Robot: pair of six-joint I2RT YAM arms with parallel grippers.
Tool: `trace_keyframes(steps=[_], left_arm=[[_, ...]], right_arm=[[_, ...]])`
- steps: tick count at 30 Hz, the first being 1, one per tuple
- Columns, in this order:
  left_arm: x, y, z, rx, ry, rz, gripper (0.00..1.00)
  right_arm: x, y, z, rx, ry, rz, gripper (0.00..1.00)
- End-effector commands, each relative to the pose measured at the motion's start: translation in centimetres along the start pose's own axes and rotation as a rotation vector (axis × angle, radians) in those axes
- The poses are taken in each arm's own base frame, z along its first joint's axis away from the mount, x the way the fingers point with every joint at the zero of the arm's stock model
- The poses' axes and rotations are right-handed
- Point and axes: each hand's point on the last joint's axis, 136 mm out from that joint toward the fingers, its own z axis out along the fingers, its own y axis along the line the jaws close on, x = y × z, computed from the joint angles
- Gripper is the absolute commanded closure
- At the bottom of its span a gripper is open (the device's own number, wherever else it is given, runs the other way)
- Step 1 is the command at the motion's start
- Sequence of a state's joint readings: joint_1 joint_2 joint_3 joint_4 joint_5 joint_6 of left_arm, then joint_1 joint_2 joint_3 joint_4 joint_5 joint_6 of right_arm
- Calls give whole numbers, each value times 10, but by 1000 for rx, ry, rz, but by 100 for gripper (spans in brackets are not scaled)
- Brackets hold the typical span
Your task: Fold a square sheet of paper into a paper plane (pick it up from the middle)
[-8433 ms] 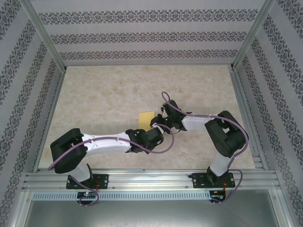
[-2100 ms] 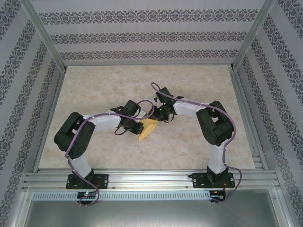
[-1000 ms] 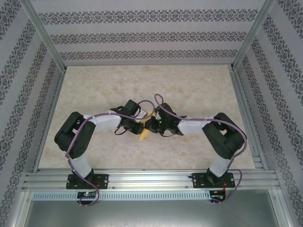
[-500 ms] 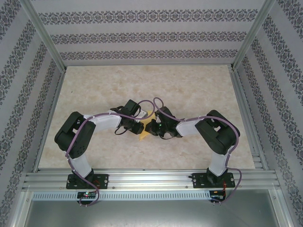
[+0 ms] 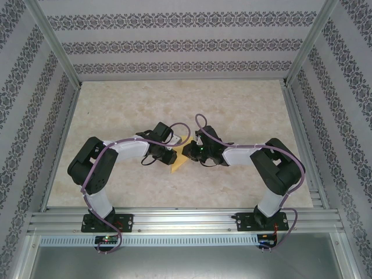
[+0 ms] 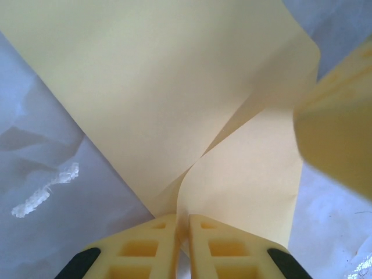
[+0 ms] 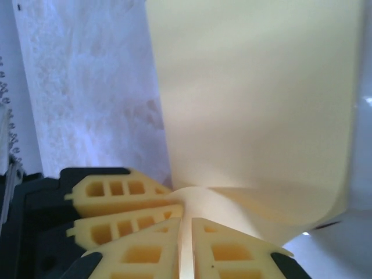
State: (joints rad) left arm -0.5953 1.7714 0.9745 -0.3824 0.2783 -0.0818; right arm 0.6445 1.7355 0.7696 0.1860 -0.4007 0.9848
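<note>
The square sheet of paper (image 5: 176, 165) is folded and pale yellow, and it hangs between my two grippers at mid table. My left gripper (image 5: 172, 157) is shut on its lower corner; in the left wrist view the paper (image 6: 174, 87) fans up from the closed left gripper (image 6: 182, 224), folded into two flaps. My right gripper (image 5: 188, 152) is shut on a curled edge right beside it; in the right wrist view the paper (image 7: 256, 104) rises from the right gripper (image 7: 186, 232). The left fingers (image 7: 122, 203) touch the same spot. From above, the grippers hide most of the sheet.
The beige marbled table (image 5: 128, 110) is bare round the arms. Patterned walls and aluminium rails (image 5: 174, 218) close in the workspace on all sides. Purple cables loop over both forearms.
The right arm's elbow swung left and then back right, with its gripper staying on the paper beside the left one. The left arm moved sideways and lower, then held still.
</note>
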Motion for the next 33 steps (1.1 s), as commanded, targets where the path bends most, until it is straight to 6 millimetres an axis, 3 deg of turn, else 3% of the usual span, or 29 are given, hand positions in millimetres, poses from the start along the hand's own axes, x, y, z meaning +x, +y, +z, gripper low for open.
trace_keyframes(steps=[1,8,14,18,28,33], left_arm=[[6,11,6,-27,33,5,86],[7,11,6,-30,37,4,86],[9,12,6,-33,42,3,87],[8,12,5,-33,41,4,87],[9,12,7,-29,45,2,87],[10,12,7,-32,48,2,87]], right_arm=[[1,-14,7,36,7,-16,87],[5,-41,18,113,15,13,89],[-7,-13,1,71,-5,-34,88],[-18,-8,-8,62,-22,-54,87],[-11,-52,12,162,16,-6,88],[-14,-42,4,157,5,-21,88]])
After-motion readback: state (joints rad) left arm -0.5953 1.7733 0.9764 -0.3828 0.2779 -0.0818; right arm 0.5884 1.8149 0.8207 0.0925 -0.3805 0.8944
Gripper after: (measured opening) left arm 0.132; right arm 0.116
